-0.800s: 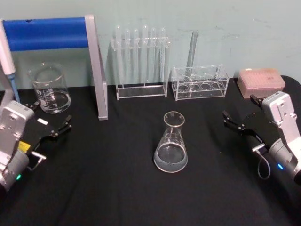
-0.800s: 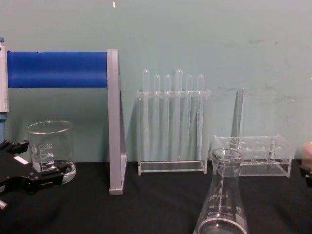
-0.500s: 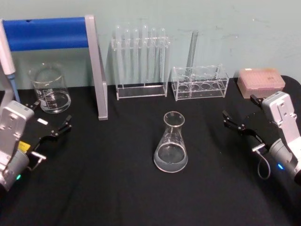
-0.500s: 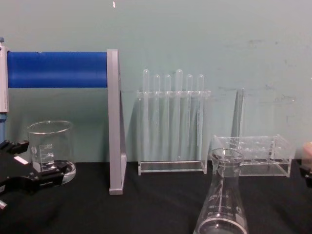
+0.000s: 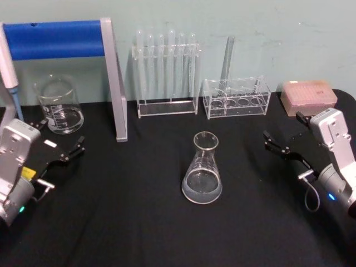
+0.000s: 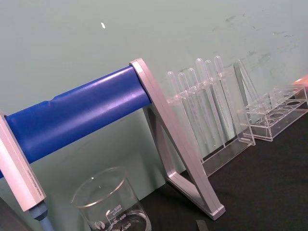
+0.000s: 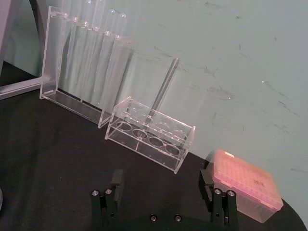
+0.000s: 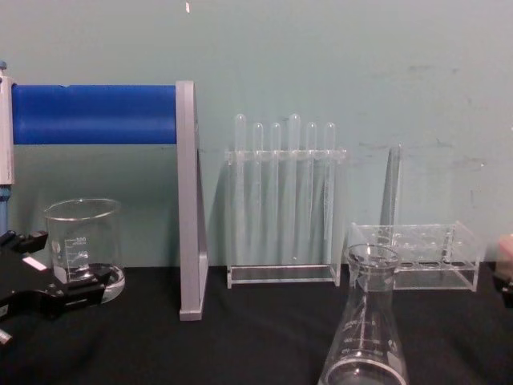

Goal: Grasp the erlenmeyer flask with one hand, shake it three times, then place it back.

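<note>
Flask [image 5: 202, 169] upright at desk [image 5: 139, 222] centre, untouched, reachable from either side; left hand [image 5: 61, 136] wide, right hand [image 5: 285, 130] wide, both well apart from it.

The rear wall [image 5: 289, 28] is painted pale green and runs the full width behind the table [image 5: 133, 228]. Its finish is matt and uneven, with dark scuffs [image 7: 219, 91] toward the right and one small white speck [image 8: 187, 7] high up. The table is covered in plain black cloth that meets the foot of the wall, and its far right corner [image 5: 345, 95] is rounded. A grey metal stand [image 5: 115, 83] carrying a blue horizontal bar [image 5: 55, 39] stands at the back left. Lighting is even and diffuse, and shadows on the wall are soft.
</note>
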